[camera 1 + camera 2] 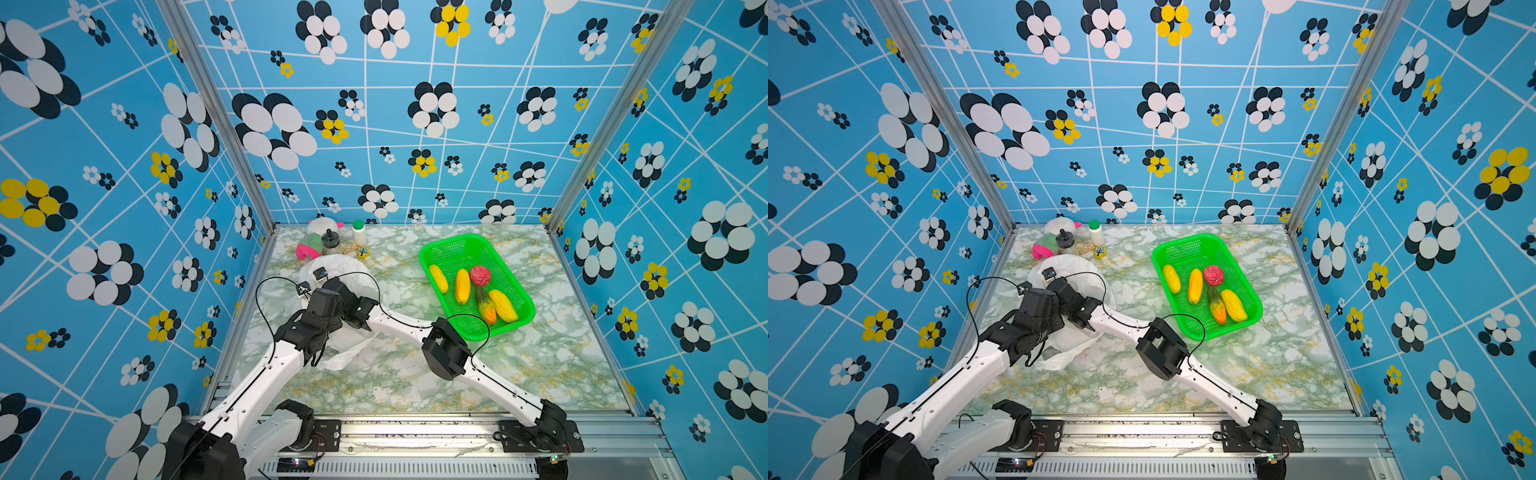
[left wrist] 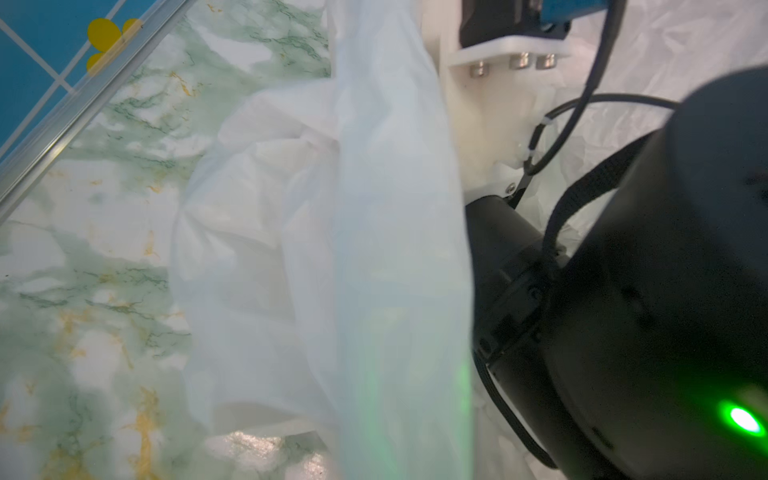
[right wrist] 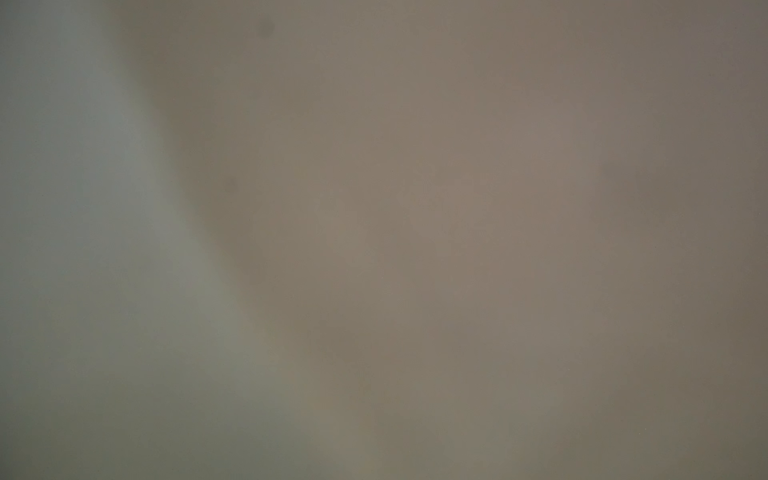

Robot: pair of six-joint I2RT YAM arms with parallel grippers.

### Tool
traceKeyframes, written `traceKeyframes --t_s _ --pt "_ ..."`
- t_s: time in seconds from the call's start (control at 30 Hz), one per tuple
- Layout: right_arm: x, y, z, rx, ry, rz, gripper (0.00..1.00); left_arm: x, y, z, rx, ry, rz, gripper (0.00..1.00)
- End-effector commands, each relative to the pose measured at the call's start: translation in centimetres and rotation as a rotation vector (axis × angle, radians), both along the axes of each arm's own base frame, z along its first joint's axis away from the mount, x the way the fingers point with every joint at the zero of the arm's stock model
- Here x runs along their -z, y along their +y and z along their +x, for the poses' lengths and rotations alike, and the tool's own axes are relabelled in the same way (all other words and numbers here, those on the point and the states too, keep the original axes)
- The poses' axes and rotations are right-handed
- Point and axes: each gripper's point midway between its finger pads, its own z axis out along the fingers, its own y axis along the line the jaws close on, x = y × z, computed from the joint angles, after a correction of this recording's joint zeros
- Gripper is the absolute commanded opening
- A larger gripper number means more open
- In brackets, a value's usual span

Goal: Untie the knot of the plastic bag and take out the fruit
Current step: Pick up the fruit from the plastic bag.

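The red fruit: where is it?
In both top views the red fruit lies in the green basket, right side of the table, beside the orange fruit.

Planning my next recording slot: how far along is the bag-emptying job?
Done: five fruit lie in the green basket. In hand: the left arm seems to pinch film of the plastic bag; the right arm seems to reach into it, jaws hidden. Left: whatever fruit remains; the bag hides its contents.

Plastic bag [image 1: 347,351] lies crumpled; five fruit [image 1: 462,286] in basket [image 1: 453,252].
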Motion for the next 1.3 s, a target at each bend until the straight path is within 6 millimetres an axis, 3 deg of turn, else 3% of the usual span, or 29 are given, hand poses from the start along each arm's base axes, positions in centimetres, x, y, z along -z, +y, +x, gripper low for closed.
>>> traceKeyframes --t_s 0.0,0.2,0.33,0.43,0.5,0.63,0.67,0.83,1.0,1.13,1.27 --pt "0.8 -0.3 0.2 0.014 0.031 -0.01 0.58 0.0 -0.1 0.0 0.028 0.0 -0.003 0.0" --pt "-0.5 -0.3 -0.1 0.001 0.03 -0.006 0.3 0.2 0.5 -0.6 0.01 -0.001 0.0 0.0" --pt "-1.6 -2.0 0.0 0.039 0.016 -0.029 0.17 0.3 0.8 -1.0 0.0 0.0 0.003 0.0" --pt "-4.7 -4.4 -0.9 0.055 -0.048 0.045 0.2 0.5 1.0 -1.3 -0.004 -0.004 0.008 0.0" --pt "-7.9 -6.3 -1.9 0.059 -0.099 0.108 0.23 0.8 1.1 -1.5 -0.006 -0.003 0.007 0.0" --pt "-11.4 -8.9 -3.8 0.041 -0.136 0.156 0.18 1.6 1.3 -1.9 -0.014 0.004 0.008 0.0" --pt "-11.0 -9.8 -4.4 0.038 -0.132 0.149 0.17 1.7 1.3 -1.9 -0.015 0.002 0.007 0.0" --pt "-13.2 -13.4 -6.3 0.057 -0.15 0.178 0.15 2.1 1.3 -2.0 -0.015 -0.001 0.004 0.0" --pt "-14.4 -15.6 -8.4 0.024 -0.137 0.212 0.14 1.7 1.2 -1.8 -0.007 -0.023 0.001 0.0" --pt "-16.9 -17.9 -9.9 0.022 -0.15 0.257 0.13 1.3 0.9 -1.3 0.003 -0.049 -0.008 0.0" --pt "-20.7 -21.9 -11.6 0.05 -0.212 0.308 0.14 0.3 0.0 -0.5 0.041 -0.087 -0.006 0.0"
